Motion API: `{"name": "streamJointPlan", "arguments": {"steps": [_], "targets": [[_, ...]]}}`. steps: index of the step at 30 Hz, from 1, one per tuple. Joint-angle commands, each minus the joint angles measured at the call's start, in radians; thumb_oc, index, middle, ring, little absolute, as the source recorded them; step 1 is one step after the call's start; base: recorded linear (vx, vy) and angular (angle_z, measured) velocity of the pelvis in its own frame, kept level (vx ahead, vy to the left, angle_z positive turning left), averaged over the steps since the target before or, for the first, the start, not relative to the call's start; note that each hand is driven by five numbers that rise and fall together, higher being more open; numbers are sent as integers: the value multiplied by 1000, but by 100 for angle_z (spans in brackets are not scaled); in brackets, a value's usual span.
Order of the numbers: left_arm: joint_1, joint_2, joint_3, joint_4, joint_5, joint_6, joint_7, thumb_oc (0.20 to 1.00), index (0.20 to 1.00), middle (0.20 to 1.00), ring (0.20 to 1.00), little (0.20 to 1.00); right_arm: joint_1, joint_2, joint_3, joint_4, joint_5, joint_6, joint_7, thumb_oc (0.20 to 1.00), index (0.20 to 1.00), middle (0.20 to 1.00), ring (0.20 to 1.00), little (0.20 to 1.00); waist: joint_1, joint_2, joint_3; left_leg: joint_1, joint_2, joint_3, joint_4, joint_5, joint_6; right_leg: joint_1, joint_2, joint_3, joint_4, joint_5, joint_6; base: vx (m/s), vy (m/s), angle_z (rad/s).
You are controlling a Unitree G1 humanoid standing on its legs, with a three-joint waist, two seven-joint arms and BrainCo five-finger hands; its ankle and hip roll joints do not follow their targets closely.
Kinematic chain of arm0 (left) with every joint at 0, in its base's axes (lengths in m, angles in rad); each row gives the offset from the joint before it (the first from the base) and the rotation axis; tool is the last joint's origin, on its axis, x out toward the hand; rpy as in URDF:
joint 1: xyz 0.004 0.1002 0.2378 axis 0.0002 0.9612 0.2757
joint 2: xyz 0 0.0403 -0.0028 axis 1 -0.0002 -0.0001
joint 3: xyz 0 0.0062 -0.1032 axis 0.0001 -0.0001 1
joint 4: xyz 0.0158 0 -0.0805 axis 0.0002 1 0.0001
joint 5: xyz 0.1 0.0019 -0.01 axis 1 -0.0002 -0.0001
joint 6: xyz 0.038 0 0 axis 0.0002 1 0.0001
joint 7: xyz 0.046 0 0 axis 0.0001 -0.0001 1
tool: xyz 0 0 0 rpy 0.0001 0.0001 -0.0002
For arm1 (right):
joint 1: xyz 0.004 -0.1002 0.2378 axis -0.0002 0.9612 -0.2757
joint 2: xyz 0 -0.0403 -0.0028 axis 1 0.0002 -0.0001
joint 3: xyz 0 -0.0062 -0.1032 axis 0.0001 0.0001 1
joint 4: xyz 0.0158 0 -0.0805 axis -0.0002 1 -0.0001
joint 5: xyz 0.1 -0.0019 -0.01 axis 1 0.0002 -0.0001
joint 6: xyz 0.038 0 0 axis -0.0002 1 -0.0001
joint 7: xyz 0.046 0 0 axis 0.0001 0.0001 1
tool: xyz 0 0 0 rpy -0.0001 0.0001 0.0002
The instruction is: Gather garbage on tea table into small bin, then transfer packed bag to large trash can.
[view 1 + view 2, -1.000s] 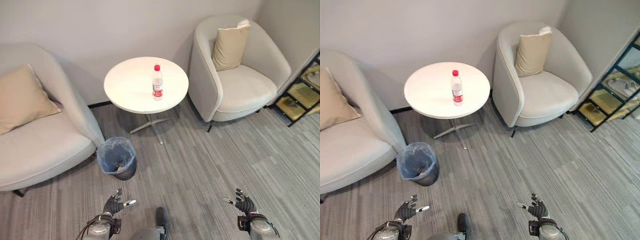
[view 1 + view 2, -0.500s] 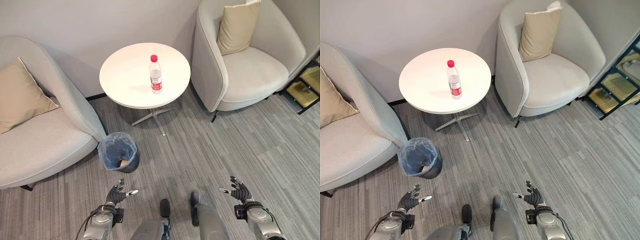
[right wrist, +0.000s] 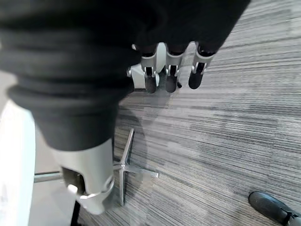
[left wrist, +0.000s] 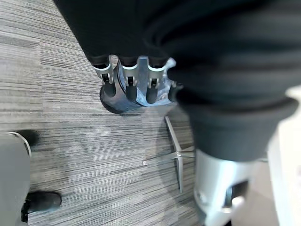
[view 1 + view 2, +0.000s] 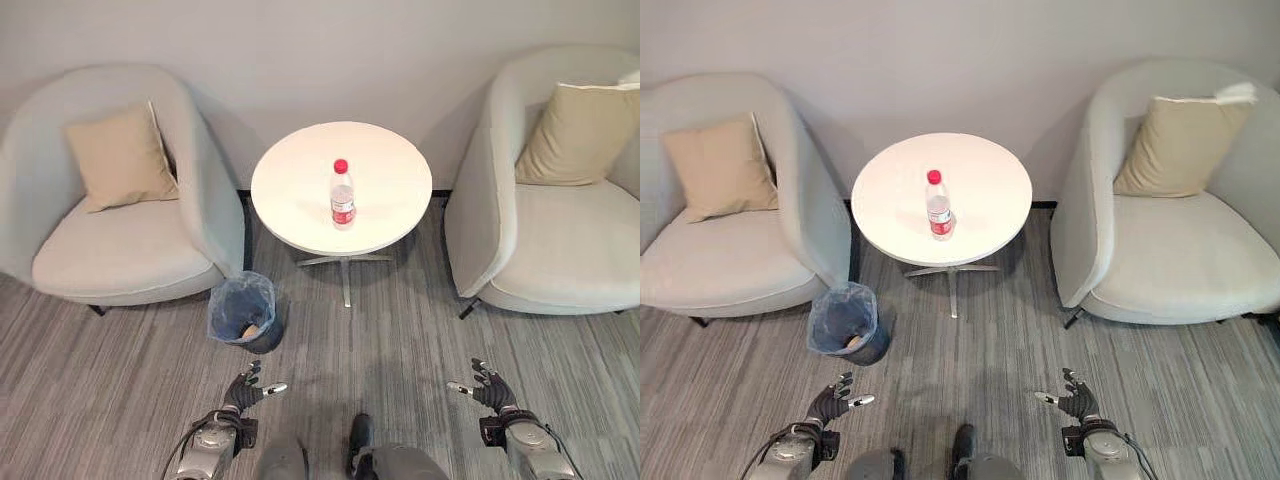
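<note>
A: What's in your small bin?
B: Blue liner, some tan scrap at the bottom. The red-capped bottle stands on the table, label unreadable. Your left hand and right hand are spread, empty.

A round white table stands on the grey striped floor between two armchairs. One bottle stands upright near the table's middle. A small bin sits on the floor beside the table.
</note>
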Motion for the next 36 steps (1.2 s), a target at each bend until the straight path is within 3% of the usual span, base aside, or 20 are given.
{"name": "streamJointPlan", "arguments": {"steps": [1,4,7,12,16,21,25,36], "targets": [[-15,30,28,-22,-1,-26,12,1000,1000,1000,1000,1000,21,-33,2,-55,15,-25,-14,1000,1000,1000,1000,1000,-19,27,7,30,-36,-21,-16,9,28,78,-83,130,-1,-85,94,377,122,-8],[12,33,41,-31,-6,-20,11,1000,1000,1000,1000,1000,36,-17,1,-61,-12,-13,-15,1000,1000,1000,1000,1000,6,33,-3,-1,-14,-22,-76,72,24,161,-82,170,15,-136,112,517,282,-53],[14,58,55,-40,6,-21,6,1000,1000,1000,1000,1000,23,10,20,-69,-35,-3,5,1000,1000,1000,1000,1000,22,-6,-41,25,-53,26,-2,-9,80,146,-160,207,105,-120,164,531,405,-114],[1,80,70,-45,2,-23,18,1000,1000,1000,1000,1000,3,20,35,-65,-44,0,8,1000,1000,1000,1000,1000,23,1,-37,72,-66,46,-12,-52,114,53,-192,198,264,-61,194,139,150,-39],[-10,79,70,-31,-4,-26,23,1000,1000,1000,1000,1000,-9,16,39,-51,-47,0,5,1000,1000,1000,1000,1000,9,15,-23,114,-74,28,-36,-54,119,-10,-166,179,252,-63,175,80,46,48],[-5,66,64,-15,-9,-28,21,1000,1000,1000,1000,1000,-9,3,38,-45,-41,-2,-3,1000,1000,1000,1000,1000,-8,11,-10,152,-99,-4,-54,-46,116,-15,-94,231,164,-69,148,37,-20,52],[19,55,72,-6,0,-23,9,1000,1000,1000,1000,1000,5,-1,31,-59,-49,-4,1,1000,1000,1000,1000,1000,-3,11,-25,173,-106,-22,-76,-33,103,41,-74,243,96,-79,129,15,-81,72],[50,36,76,12,10,-3,-7,1000,1000,1000,1000,1000,32,-47,30,-166,-115,-10,5,1000,1000,1000,1000,1000,9,6,-51,183,-93,-68,-84,8,62,142,-47,198,-21,-79,94,-24,-102,7]]}}
